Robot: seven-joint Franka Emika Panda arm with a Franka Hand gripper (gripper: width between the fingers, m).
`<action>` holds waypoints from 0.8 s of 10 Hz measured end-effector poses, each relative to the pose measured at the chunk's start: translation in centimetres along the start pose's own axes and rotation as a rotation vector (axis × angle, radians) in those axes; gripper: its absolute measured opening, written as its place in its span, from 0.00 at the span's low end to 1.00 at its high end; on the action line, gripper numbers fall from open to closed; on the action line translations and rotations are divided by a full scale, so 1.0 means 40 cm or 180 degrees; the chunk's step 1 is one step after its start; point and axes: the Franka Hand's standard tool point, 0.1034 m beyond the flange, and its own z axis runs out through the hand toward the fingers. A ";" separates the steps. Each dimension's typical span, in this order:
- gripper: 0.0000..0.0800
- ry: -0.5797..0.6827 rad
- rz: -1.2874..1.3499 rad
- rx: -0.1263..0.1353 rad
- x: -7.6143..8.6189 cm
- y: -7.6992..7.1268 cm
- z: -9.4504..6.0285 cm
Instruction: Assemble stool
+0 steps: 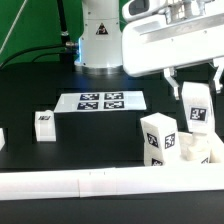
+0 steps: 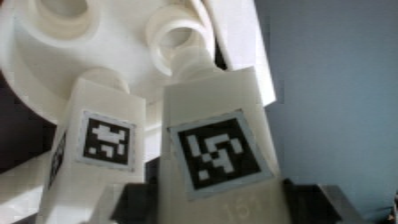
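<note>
Gripping the held leg (image 1: 197,112) firmly in the closed gripper (image 1: 196,92), close over the seat (image 2: 71,60) at the exterior view's right, beside the standing leg (image 1: 160,140). Best to keep it upright, centre over a free recess, lower slowly, clear of the neighbour. Counting: one seat, three sure legs including the loose leg (image 1: 44,122) near the marker board (image 1: 100,101), maybe a fourth, cut off at the exterior view's left edge.

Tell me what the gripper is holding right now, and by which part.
A white stool leg. The gripper has it pinched between its two fingers at the upper end, and the tagged part hangs below them.
</note>
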 end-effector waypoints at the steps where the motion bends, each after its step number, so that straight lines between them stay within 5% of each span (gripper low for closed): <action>1: 0.41 -0.0019 -0.0004 -0.0014 -0.008 0.004 0.009; 8: 0.41 0.0148 -0.0065 -0.0016 -0.028 0.006 0.032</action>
